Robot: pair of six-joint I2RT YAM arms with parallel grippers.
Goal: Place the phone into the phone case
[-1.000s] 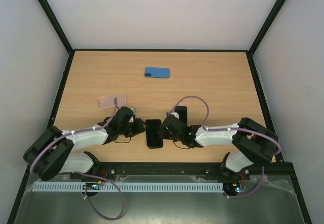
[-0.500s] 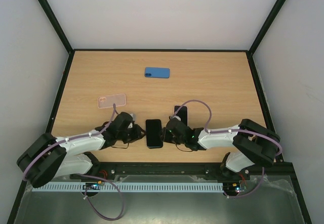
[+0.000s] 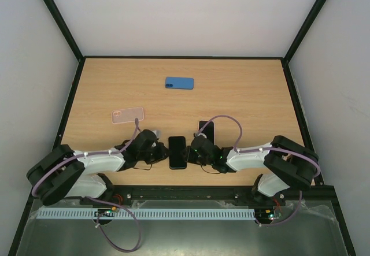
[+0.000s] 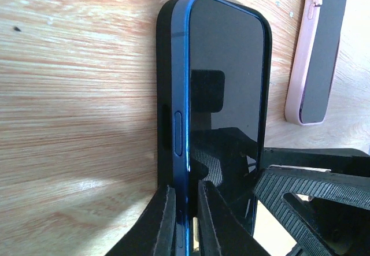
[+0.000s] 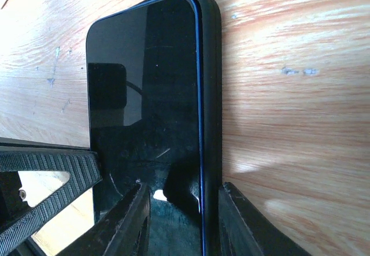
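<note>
At 6 o'clock on the table (image 3: pixel 248 94), the left gripper (image 4: pixel 185 188) is pinched narrowly on the blue left rim of the phone (image 4: pixel 228 77), judged stiff, slick and glass-fronted, best taken by its rims. The right gripper (image 5: pixel 185 189) is partly open around the right edge of the pliable-looking black phone case (image 5: pixel 211 65). Open wood is seen toward 12 o'clock; the near edge is close.

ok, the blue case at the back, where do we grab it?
Blue case: pinch across its two long edges at mid-length, coming straight down. It lies flat with its long axis left-right, so the narrow width probably fits between the fingers.
</note>
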